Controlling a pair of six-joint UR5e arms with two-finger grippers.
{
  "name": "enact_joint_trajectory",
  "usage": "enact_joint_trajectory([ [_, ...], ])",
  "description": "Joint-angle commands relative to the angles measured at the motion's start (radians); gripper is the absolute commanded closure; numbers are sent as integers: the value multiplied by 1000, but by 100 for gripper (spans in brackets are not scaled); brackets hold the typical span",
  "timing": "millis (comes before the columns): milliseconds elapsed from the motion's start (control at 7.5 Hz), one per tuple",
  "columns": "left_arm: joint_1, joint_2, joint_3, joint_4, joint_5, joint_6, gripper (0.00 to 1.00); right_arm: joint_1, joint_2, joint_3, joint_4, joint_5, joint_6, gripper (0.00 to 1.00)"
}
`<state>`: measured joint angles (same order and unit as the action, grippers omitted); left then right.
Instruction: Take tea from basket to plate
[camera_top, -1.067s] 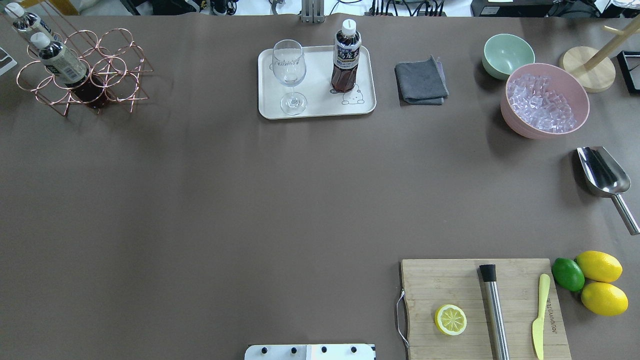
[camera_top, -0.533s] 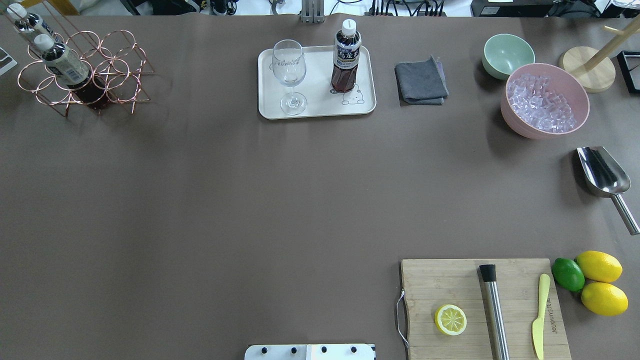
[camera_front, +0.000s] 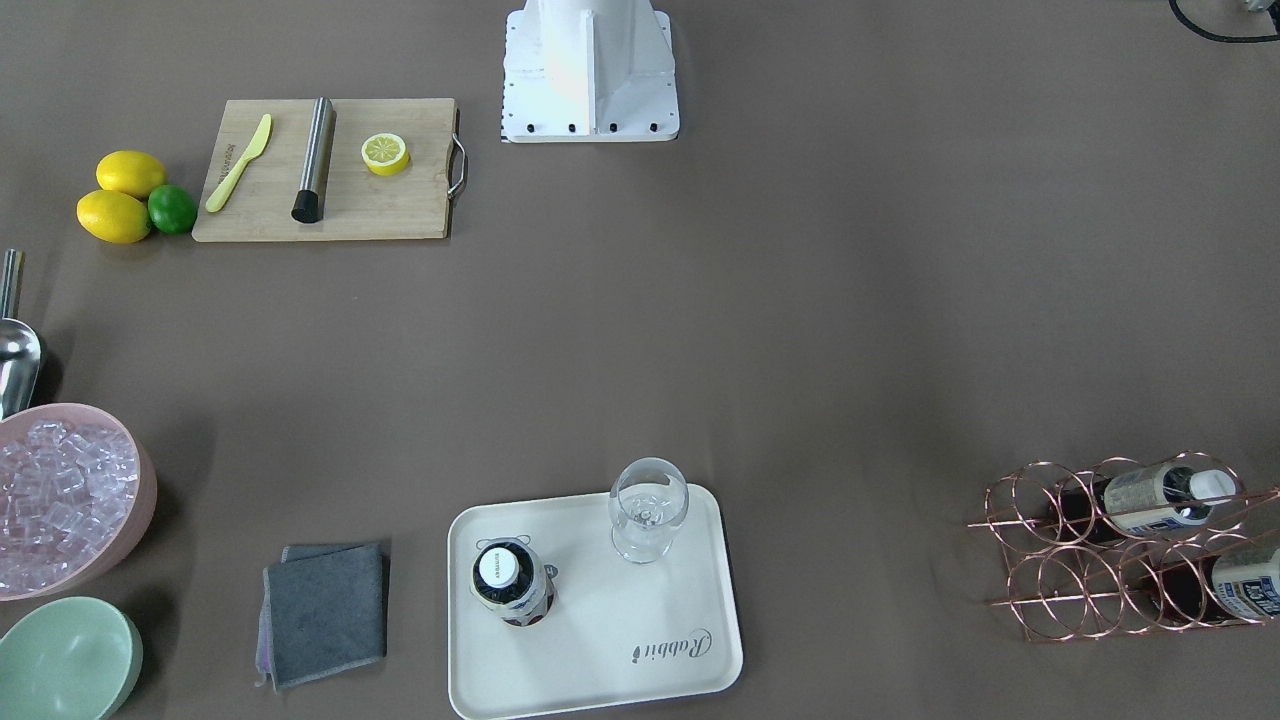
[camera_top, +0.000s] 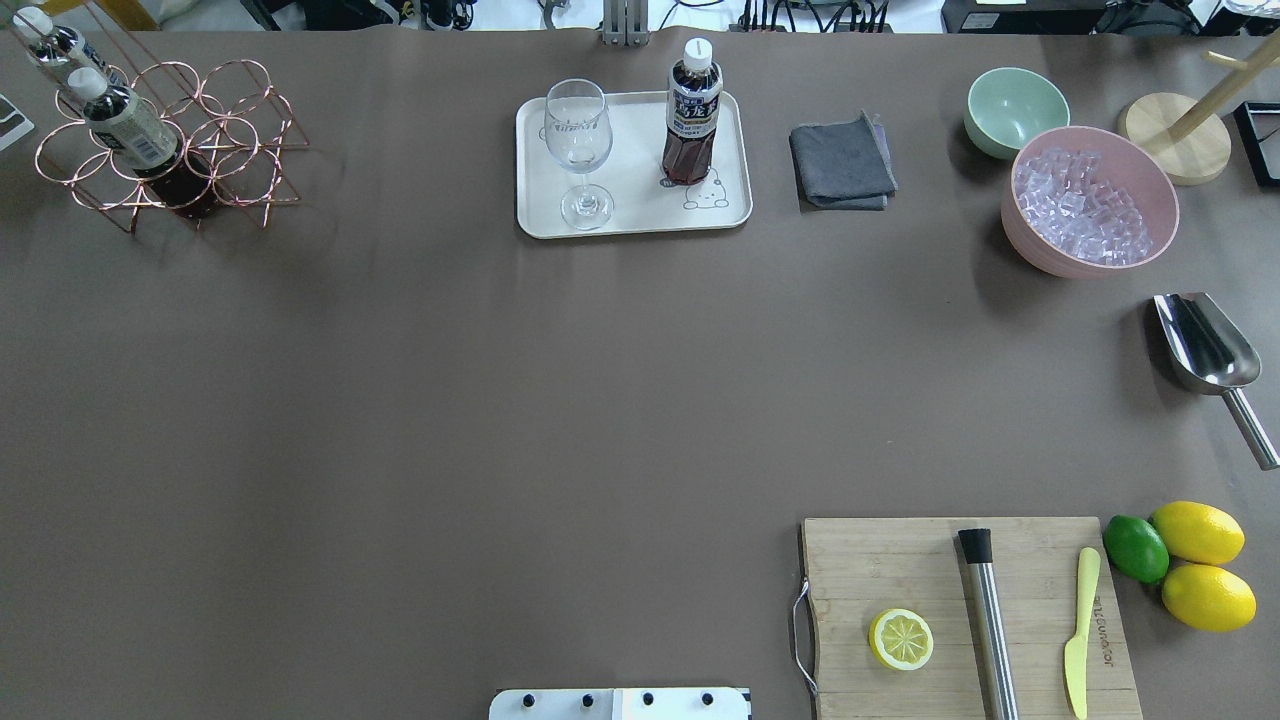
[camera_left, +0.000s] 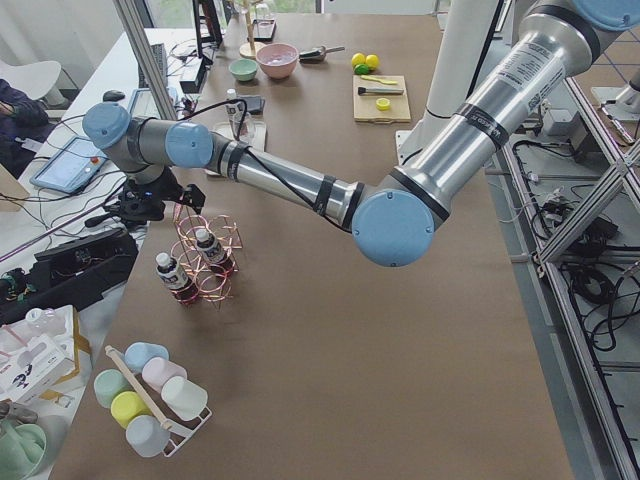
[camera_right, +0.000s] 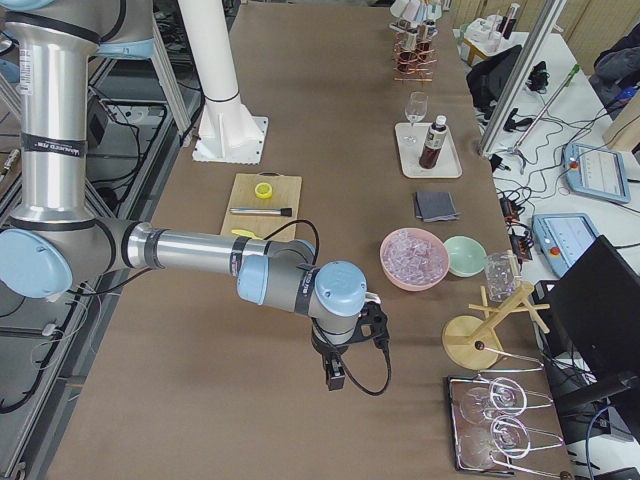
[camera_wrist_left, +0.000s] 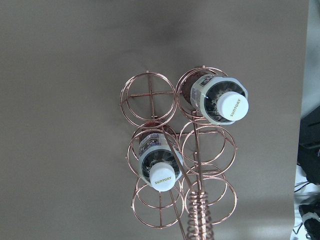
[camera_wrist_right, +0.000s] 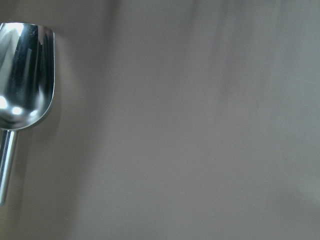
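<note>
One tea (camera_top: 690, 125) stands upright on the plate (camera_top: 640, 160), at 3 o'clock of the wine glass (camera_top: 578, 150). Two spare bottles (camera_top: 125, 125) sit slanted in the wire basket (camera_wrist_left: 148, 93) at the counter's (camera_top: 500, 400) 10 o'clock corner. The left gripper (camera_left: 152, 210) hangs above that basket and the right gripper (camera_right: 337, 372) is low over the counter; both grippers' fingers are spread wide open.

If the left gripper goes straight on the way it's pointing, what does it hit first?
Probably the copper wire rack or a tea bottle resting in it. Depth makes it unclear which comes first.
</note>
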<state>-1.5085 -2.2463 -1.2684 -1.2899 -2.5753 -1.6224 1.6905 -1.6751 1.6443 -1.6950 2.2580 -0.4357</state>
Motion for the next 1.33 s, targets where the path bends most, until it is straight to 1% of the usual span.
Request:
enact_joint_trajectory([
  [0,-79,46,-151,61,6,21,3,0,0,0,9,0,0,0],
  [133,-122,132,-284,111,7,121,3,0,0,0,11,0,0,0],
  [267,-134,204,-377,168,68,294,3,0,0,6,11,3,0,0],
  [400,-147,241,-406,214,114,490,3,0,-2,5,11,14,0,0],
  [533,-171,281,-407,233,148,688,3,0,-3,0,11,14,2,0],
  [667,-196,330,-402,235,211,933,3,0,-3,2,11,14,2,0],
  [933,-203,416,-393,227,295,1300,3,0,0,17,11,26,2,0],
  [1067,-197,454,-367,212,308,1452,3,0,-3,16,11,47,2,0],
  [1200,-193,485,-298,119,307,1511,3,0,-2,19,11,67,2,0],
])
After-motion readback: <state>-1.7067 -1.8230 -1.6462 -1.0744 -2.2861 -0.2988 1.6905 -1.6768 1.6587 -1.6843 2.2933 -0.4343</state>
